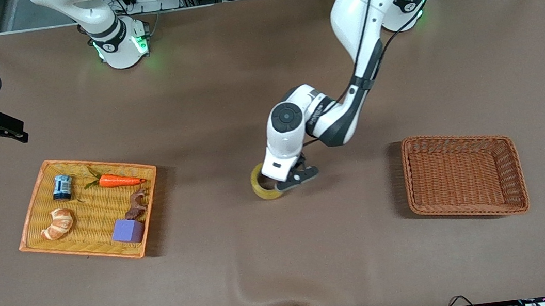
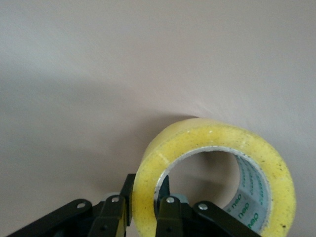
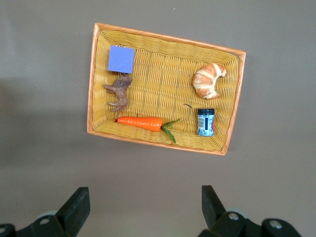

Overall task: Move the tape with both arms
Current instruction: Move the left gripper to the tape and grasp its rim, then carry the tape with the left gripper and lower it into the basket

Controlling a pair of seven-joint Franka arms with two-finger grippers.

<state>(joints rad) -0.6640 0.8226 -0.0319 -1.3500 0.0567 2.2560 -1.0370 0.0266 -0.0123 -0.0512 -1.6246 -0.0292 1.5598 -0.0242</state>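
Frame centre: the left gripper (image 1: 290, 179) is clamped across the wall of the tape (image 1: 264, 182), apparently just touching the tabletop (image 1: 286, 265), hole axis roughly upright. The right gripper (image 3: 143, 210), spread wide, waits at far left above the tray (image 1: 34, 203).

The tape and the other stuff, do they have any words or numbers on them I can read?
"deli": green print, repeated on the inner core of the tape, seen upside down in the left wrist view. The left claw is pinching the tape's wall.
Can in the yellow tray: it has a label, but the words are too small to read.
Left arm's wrist: pale lettering, too blurred to read.
Nothing else shows any writing.
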